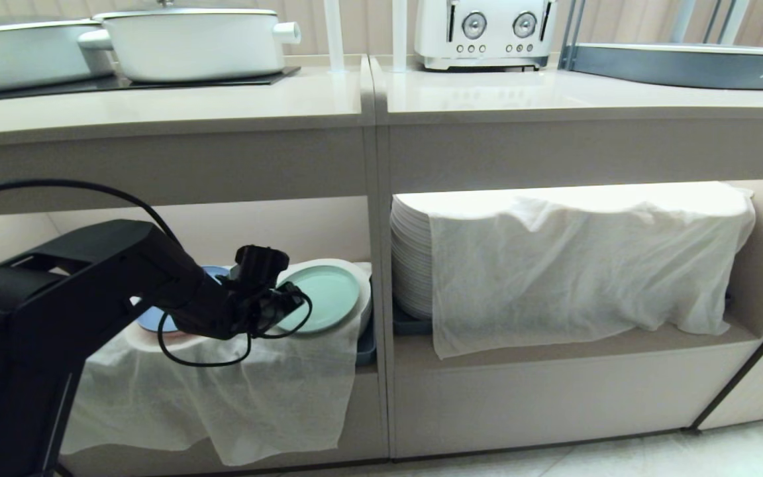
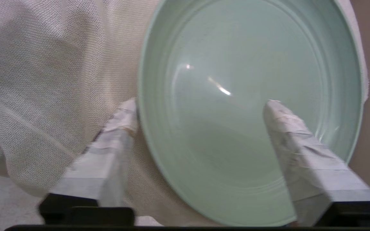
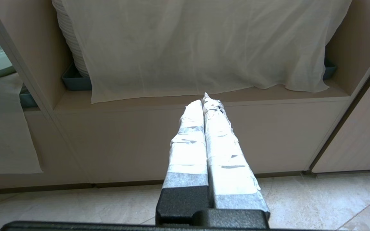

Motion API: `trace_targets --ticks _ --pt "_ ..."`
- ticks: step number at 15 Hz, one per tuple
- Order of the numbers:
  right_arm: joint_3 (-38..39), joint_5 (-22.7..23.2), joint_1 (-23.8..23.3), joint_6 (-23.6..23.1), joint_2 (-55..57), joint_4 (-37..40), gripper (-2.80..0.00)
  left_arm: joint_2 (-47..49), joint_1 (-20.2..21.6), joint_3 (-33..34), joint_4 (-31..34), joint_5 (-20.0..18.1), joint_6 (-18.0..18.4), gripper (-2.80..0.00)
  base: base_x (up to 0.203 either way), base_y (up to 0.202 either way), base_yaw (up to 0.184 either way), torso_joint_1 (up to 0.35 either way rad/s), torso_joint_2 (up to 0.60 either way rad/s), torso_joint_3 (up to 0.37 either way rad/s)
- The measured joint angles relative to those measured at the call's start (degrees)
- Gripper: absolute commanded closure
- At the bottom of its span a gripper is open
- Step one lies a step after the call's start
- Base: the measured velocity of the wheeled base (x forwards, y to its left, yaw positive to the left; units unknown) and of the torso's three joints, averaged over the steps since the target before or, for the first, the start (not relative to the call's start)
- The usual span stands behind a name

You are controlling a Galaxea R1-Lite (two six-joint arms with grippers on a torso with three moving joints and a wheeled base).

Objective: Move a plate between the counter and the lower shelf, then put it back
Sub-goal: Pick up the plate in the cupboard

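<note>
The mint-green plate (image 1: 328, 295) lies on a white cloth (image 1: 255, 391) draped over a stack in the left bay of the lower shelf (image 1: 554, 348). My left gripper (image 1: 289, 301) reaches in at the plate's near edge. In the left wrist view the left gripper (image 2: 201, 106) is open and straddles the rim of the plate (image 2: 242, 64): one taped finger (image 2: 287, 138) lies over the plate's inside, the other (image 2: 117, 134) is outside the rim on the cloth. My right gripper (image 3: 204, 99) hangs shut in front of the right bay, holding nothing. The counter (image 1: 487, 93) runs above.
A blue plate (image 1: 153, 319) sits behind my left arm. The right bay holds a tall stack of white plates (image 1: 411, 265) under a cloth (image 1: 573, 265). On the counter stand a white pot (image 1: 189, 43), a toaster (image 1: 484, 33) and a grey-blue tray rack (image 1: 686, 66).
</note>
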Motion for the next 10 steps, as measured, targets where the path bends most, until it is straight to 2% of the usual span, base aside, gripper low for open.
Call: trace_targets --ticks 10 --pt "0.00 -0.01 0.00 0.01 0.00 0.00 0.00 0.61 0.06 -0.27 -0.11 1.57 0.00 0.00 0.000 0.000 0.000 0.000 0.00 0.000"
